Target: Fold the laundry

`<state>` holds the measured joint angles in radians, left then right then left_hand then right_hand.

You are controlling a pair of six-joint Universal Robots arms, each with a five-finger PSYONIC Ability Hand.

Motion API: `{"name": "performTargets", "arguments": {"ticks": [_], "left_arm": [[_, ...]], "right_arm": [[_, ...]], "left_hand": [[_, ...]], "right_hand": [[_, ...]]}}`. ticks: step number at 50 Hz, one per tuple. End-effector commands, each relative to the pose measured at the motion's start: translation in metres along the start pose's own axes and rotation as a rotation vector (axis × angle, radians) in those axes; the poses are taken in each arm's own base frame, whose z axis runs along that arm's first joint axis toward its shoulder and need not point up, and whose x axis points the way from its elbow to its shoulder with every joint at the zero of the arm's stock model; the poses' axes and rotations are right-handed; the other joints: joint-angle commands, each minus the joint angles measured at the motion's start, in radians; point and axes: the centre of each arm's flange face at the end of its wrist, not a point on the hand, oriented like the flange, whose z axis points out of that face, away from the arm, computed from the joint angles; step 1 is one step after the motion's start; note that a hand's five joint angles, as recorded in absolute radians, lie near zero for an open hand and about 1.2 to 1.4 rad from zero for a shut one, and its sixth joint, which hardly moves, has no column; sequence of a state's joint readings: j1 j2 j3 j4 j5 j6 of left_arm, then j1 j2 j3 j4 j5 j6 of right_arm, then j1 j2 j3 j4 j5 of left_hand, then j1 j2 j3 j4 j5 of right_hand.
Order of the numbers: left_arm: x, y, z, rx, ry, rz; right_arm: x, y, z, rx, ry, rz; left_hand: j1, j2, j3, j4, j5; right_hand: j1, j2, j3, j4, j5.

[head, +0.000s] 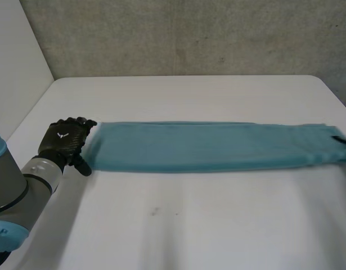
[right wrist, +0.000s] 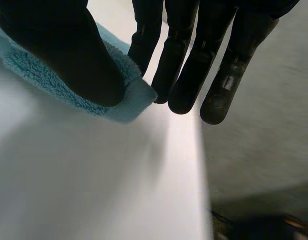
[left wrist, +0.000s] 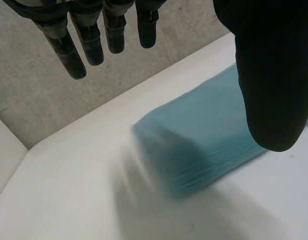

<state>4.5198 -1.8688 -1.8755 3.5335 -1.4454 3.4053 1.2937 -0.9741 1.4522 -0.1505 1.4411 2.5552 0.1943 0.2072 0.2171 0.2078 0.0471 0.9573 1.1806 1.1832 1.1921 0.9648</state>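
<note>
White surface (head: 218,225), grey concrete wall (head: 189,34) behind.
A few faint dark specks (head: 154,211) mark the near part; a white panel (head: 15,56) stands alongside.

My left hand (head: 63,143) sits low at the end of my bent left arm (head: 15,191), fingers (left wrist: 73,60) straight and well apart from the thumb. My right hand (right wrist: 184,75) seems to pinch a cloth (right wrist: 131,100) corner between thumb and straight fingers.

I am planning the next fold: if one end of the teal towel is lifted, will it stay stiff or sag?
Probably sag: the towel is soft fleecy cloth where the right hand pinches its corner. That nap likely grips, not slips. The long strip may trail on the table.
</note>
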Motion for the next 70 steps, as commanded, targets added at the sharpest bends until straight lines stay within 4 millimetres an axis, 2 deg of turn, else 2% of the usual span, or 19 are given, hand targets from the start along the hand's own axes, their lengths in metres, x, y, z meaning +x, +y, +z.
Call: {"name": "performTargets", "arguments": {"ticks": [1, 7, 13, 18, 22, 24, 26, 28, 32, 35, 40, 43, 44, 46, 52, 53, 57, 61, 70], "left_arm": [[-0.002, -0.001, 0.000, 0.000, -0.007, -0.001], [-0.003, -0.001, 0.000, 0.001, -0.010, -0.001], [-0.004, -0.001, 0.000, 0.002, -0.012, -0.001], [-0.004, -0.001, 0.000, 0.004, -0.012, -0.001], [-0.004, -0.001, 0.000, 0.002, -0.014, -0.001], [-0.004, -0.001, 0.000, 0.002, -0.014, -0.001], [-0.004, -0.001, 0.000, 0.002, -0.015, -0.002], [-0.004, -0.001, 0.000, 0.002, -0.015, -0.002], [-0.005, -0.001, 0.000, 0.001, -0.018, -0.002], [-0.006, -0.001, 0.001, 0.000, -0.021, -0.003], [-0.006, -0.001, 0.001, 0.000, -0.021, -0.003], [-0.006, -0.001, 0.001, 0.000, -0.021, -0.003], [-0.006, 0.000, 0.000, -0.001, -0.020, -0.003], [-0.006, 0.000, 0.000, -0.001, -0.019, -0.003], [-0.003, 0.000, -0.001, -0.002, -0.009, -0.001], [-0.001, 0.000, -0.002, -0.002, -0.006, -0.001], [0.000, 0.000, -0.002, -0.004, 0.001, 0.001], [0.010, -0.005, -0.007, 0.012, 0.035, 0.010], [0.034, -0.034, -0.011, 0.106, 0.102, 0.033]], "right_arm": [[0.050, -0.004, 0.014, -0.030, 0.187, -0.177], [0.045, -0.021, 0.014, 0.016, 0.192, -0.212], [-0.037, -0.085, -0.008, 0.218, 0.045, -0.241], [-0.122, -0.150, -0.057, 0.470, -0.094, -0.279], [-0.162, -0.174, -0.086, 0.582, -0.164, -0.287], [-0.220, -0.192, -0.119, 0.707, -0.263, -0.295], [-0.236, -0.194, -0.128, 0.736, -0.291, -0.296], [-0.289, -0.200, -0.164, 0.838, -0.395, -0.297], [-0.342, -0.186, -0.195, 0.893, -0.514, -0.319], [-0.401, -0.146, -0.241, 0.952, -0.736, -0.384], [-0.435, -0.106, -0.268, 0.961, -0.887, -0.447], [-0.435, -0.104, -0.267, 0.950, -0.879, -0.451], [-0.433, -0.106, -0.264, 0.940, -0.859, -0.446], [-0.418, -0.124, -0.258, 0.913, -0.772, -0.407], [-0.380, -0.165, -0.260, 0.886, -0.668, -0.279], [-0.353, -0.177, -0.245, 0.832, -0.630, -0.190], [-0.316, -0.185, -0.227, 0.750, -0.615, -0.068], [-0.262, -0.170, -0.201, 0.548, -0.598, 0.085], [-0.201, -0.103, -0.163, 0.204, -0.580, 0.218]], "left_hand": [[-0.001, -0.014, -0.024, -0.015, -0.029], [-0.001, -0.014, -0.024, -0.015, -0.029], [-0.004, -0.017, -0.027, -0.018, -0.032], [-0.004, -0.017, -0.027, -0.018, -0.032], [-0.004, -0.017, -0.027, -0.018, -0.032], [-0.004, -0.017, -0.027, -0.018, -0.032], [-0.004, -0.017, -0.027, -0.018, -0.032], [-0.004, -0.017, -0.027, -0.018, -0.032], [-0.004, -0.017, -0.027, -0.018, -0.032], [-0.004, -0.017, -0.027, -0.018, -0.032], [-0.004, -0.017, -0.027, -0.018, -0.032], [-0.004, -0.017, -0.027, -0.018, -0.032], [-0.004, -0.017, -0.027, -0.018, -0.032], [-0.004, -0.017, -0.027, -0.018, -0.032], [-0.004, -0.017, -0.027, -0.018, -0.032], [-0.004, -0.017, -0.027, -0.018, -0.032], [-0.007, -0.020, -0.030, -0.021, -0.035], [-0.010, -0.023, -0.033, -0.024, -0.038], [-0.001, -0.014, -0.024, -0.015, -0.029]], "right_hand": [[0.439, 0.216, 0.213, 0.204, 0.257], [0.439, 0.216, 0.213, 0.204, 0.257], [0.439, 0.216, 0.213, 0.204, 0.257], [0.439, 0.216, 0.213, 0.204, 0.257], [0.439, 0.216, 0.213, 0.204, 0.257], [0.439, 0.216, 0.213, 0.204, 0.257], [0.439, 0.216, 0.213, 0.204, 0.257], [0.439, 0.216, 0.213, 0.204, 0.257], [0.439, 0.216, 0.213, 0.204, 0.257], [0.439, 0.216, 0.213, 0.204, 0.257], [0.439, 0.216, 0.213, 0.204, 0.257], [0.439, 0.216, 0.213, 0.204, 0.257], [0.239, 0.016, 0.014, 0.005, 0.057], [-0.701, -0.925, -0.927, -0.936, -0.883], [-0.783, -1.006, -1.009, -1.018, -0.965], [-0.783, -1.006, -1.009, -1.018, -0.965], [-0.783, -1.006, -1.009, -1.018, -0.965], [-0.783, -1.006, -1.009, -1.018, -0.965], [-0.650, -0.873, -0.876, -0.885, -0.832]]}}
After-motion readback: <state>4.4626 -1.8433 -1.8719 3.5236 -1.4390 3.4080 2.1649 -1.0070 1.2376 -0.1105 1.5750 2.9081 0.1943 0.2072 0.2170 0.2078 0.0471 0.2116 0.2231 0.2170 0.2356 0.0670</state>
